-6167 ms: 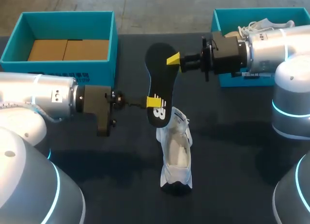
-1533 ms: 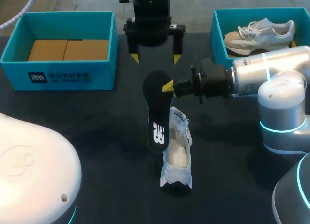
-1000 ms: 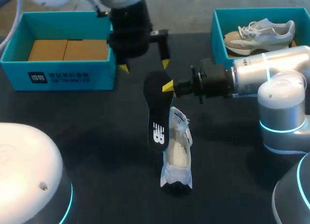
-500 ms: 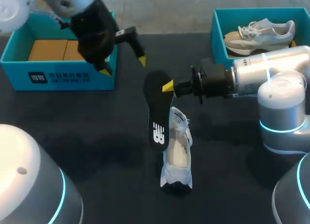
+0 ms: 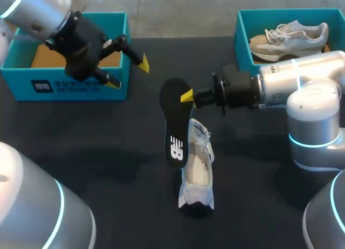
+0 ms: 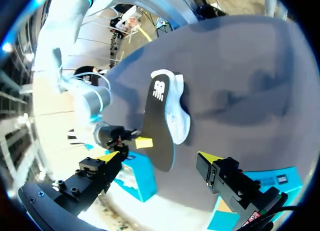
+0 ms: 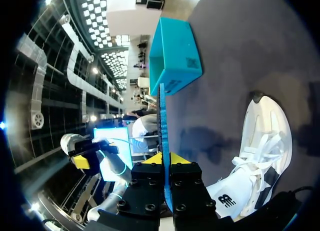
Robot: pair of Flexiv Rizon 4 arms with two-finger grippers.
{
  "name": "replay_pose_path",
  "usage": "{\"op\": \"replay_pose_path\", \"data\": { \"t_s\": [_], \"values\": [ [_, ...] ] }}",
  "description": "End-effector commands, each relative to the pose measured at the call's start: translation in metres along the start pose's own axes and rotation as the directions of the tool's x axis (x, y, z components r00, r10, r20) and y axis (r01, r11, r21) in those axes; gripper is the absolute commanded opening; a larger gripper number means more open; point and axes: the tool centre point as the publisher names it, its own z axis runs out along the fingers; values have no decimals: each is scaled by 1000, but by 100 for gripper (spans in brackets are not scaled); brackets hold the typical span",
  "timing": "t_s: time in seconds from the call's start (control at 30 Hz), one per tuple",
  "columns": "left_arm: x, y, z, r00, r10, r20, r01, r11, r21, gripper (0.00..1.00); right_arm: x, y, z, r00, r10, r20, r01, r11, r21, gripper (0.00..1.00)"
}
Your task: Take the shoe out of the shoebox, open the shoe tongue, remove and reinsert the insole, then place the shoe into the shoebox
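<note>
The white lace-up shoe (image 5: 197, 171) sits on the dark table (image 5: 108, 152), out of both boxes. The flat black insole (image 5: 175, 119) is out of the shoe. It hangs in the air, tilted, printed face up, with its low end just beside the shoe's open top. We cannot tell if it touches the shoe.

Our right gripper (image 5: 187, 96) is just past the shoe. Its two yellow-tipped fingers are pressed on the insole's high end, one on each side.

Our left gripper (image 5: 128, 73) is well apart from the shoe, off to the shoe's left and farther from us. Its fingers are wide apart and hold nothing.

Just behind the left gripper is a blue-green cardboard shoebox (image 5: 81, 87) with brown card (image 5: 43, 59) in the bottom. A second blue-green shoebox (image 5: 242, 22) stands well past the shoe on its right side. A white and tan shoe (image 5: 288, 33) lies in it.
</note>
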Motion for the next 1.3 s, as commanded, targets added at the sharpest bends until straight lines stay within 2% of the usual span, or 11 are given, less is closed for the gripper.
{"op": "replay_pose_path", "data": {
  "t_s": [0.03,0.2,0.7,0.87,1.07,1.3],
  "values": [
    [13,-1,-1,890,22,455,-17,1000,-14,100,1,-1,1,1000,1,5,-1,1000,-2,0],
    [22,4,-2,842,49,537,-46,999,-20,100,1,-1,1,1000,1,5,-1,1000,-2,0],
    [22,4,-2,842,49,537,-46,999,-20,100,1,-1,1,1000,1,5,-1,1000,-2,0],
    [31,-1,8,767,10,641,-6,1000,-8,100,11,2,5,999,31,-42,-30,999,12,0],
    [38,-1,16,714,23,700,-27,1000,-6,100,24,-5,8,995,54,-81,-50,998,40,0],
    [34,-1,45,672,-13,741,-16,999,32,100,35,-12,13,994,54,-97,-50,998,43,0]
  ]
}}
